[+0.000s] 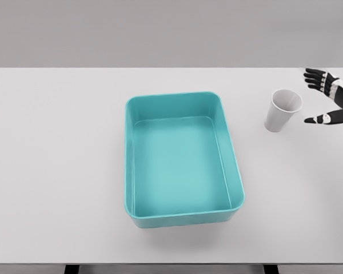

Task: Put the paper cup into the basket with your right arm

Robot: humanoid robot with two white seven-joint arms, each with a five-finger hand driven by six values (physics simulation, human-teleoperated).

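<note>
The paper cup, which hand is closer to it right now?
Right. The right hand is open just right of the paper cup, not touching. The left hand isn't in view.

Right hand (pixel 330 97) at the picture's three o'clock edge, black segmented fingers (pixel 315 77), pale grey bands at the knuckles, white plating on its back, small white thumb marks

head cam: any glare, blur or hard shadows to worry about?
Head view: sharp, flat even light, no glare; only a faint soft shadow under the basket; paper cup crisp against the table; right hand clipped by the right edge.
</note>
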